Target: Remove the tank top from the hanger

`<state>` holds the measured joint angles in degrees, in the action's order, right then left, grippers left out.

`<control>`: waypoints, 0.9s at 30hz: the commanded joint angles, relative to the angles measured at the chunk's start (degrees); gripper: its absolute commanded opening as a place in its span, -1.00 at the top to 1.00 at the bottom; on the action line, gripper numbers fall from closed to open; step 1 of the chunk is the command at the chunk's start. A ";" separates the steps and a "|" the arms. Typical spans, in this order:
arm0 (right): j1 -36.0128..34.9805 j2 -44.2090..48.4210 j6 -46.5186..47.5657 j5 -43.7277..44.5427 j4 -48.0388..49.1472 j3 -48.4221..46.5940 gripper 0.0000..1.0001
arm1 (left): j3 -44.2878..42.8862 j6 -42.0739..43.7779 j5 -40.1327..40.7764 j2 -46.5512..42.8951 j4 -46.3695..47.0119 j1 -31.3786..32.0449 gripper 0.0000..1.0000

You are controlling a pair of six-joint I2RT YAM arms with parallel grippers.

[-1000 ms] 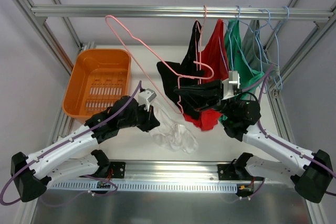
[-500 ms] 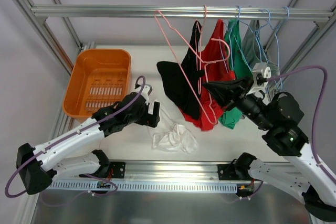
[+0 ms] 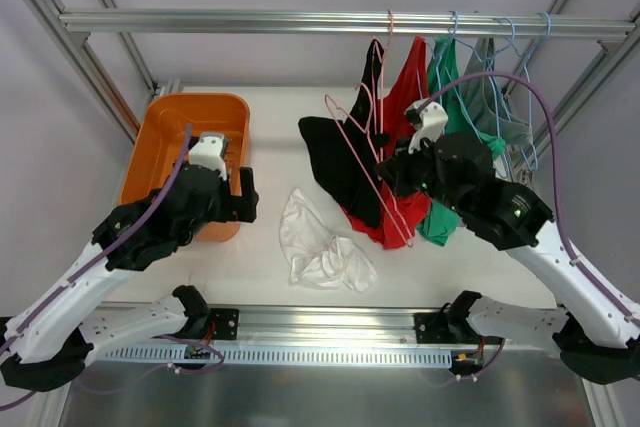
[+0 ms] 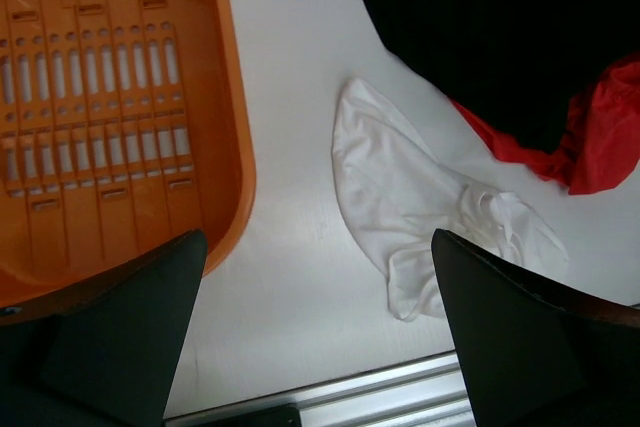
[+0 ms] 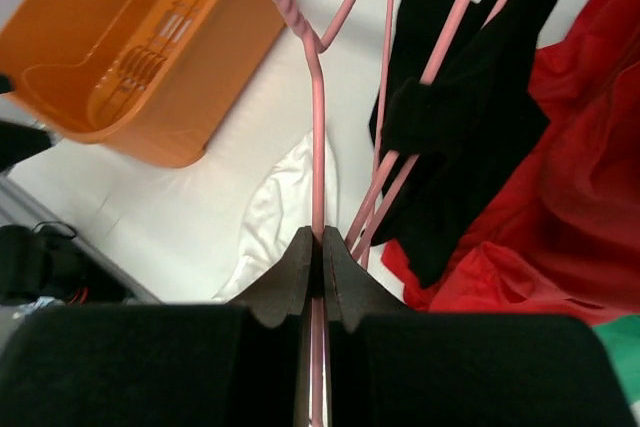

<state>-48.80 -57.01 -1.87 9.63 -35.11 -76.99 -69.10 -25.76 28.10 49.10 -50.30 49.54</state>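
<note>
The white tank top (image 3: 322, 245) lies crumpled on the table, free of any hanger; it also shows in the left wrist view (image 4: 410, 197) and the right wrist view (image 5: 285, 209). An empty pink hanger (image 3: 352, 135) hangs tilted in the air, its wire (image 5: 316, 127) pinched between the jaws of my right gripper (image 3: 386, 171) (image 5: 320, 247), which is shut on it. My left gripper (image 3: 248, 195) (image 4: 315, 247) stands wide open above the table beside the orange basket, holding nothing, to the left of the tank top.
An orange basket (image 3: 160, 132) (image 4: 235, 137) stands at the left. Black (image 3: 335, 152), red (image 3: 405, 107), green (image 3: 450, 97) and grey garments hang on hangers from the rail (image 3: 250, 20), close behind the pink hanger. A metal frame edges the table.
My left gripper opened and drew back left toward the basket. My right gripper carried the pink hanger right, down toward the hanging clothes.
</note>
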 commanded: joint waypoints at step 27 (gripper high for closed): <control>2.83 -32.54 -7.79 13.05 9.01 -33.84 0.99 | 12.59 1.15 3.37 -7.26 -0.67 0.21 -0.97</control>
<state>-46.19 -88.73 -6.52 20.18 -29.85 -108.40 -56.97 -25.28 30.68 42.30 -51.72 49.54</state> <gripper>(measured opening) 0.040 0.986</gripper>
